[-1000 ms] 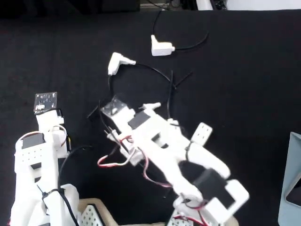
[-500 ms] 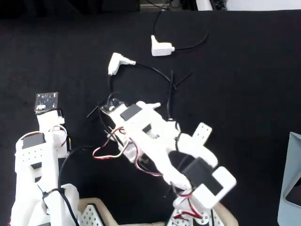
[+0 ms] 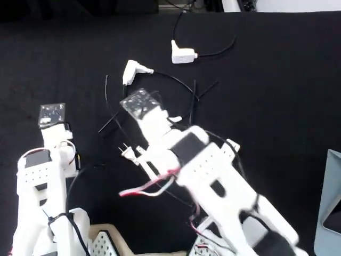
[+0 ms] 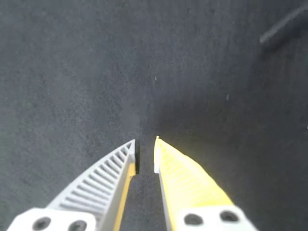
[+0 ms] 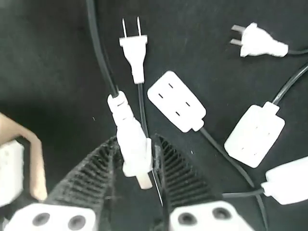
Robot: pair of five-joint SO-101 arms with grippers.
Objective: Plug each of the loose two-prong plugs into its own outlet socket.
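In the right wrist view my right gripper (image 5: 137,142) is shut on a white plug (image 5: 131,139). Its black cord (image 5: 98,53) runs away from the fingers, and the plug's metal end points back toward the wrist. Beyond it on the black cloth lie a loose two-prong plug (image 5: 133,48), a white outlet socket (image 5: 176,101), a second socket block (image 5: 254,128) and another plug (image 5: 258,41). From above, the right arm (image 3: 186,154) reaches over the table's middle, with a small two-prong plug (image 3: 128,152) beside it. My left gripper (image 4: 145,143) hangs slightly open over bare cloth, holding nothing.
Two white corded plugs (image 3: 133,70) (image 3: 183,53) lie farther back on the table. Black cords (image 3: 189,98) loop around the middle. The left arm (image 3: 40,170) stands at the near left. A grey box edge (image 3: 331,202) rises at the right.
The right arm has swung up and farther from the base, drawing a black cord up with it. A small two-prong plug now shows beside it. The left arm has not moved.
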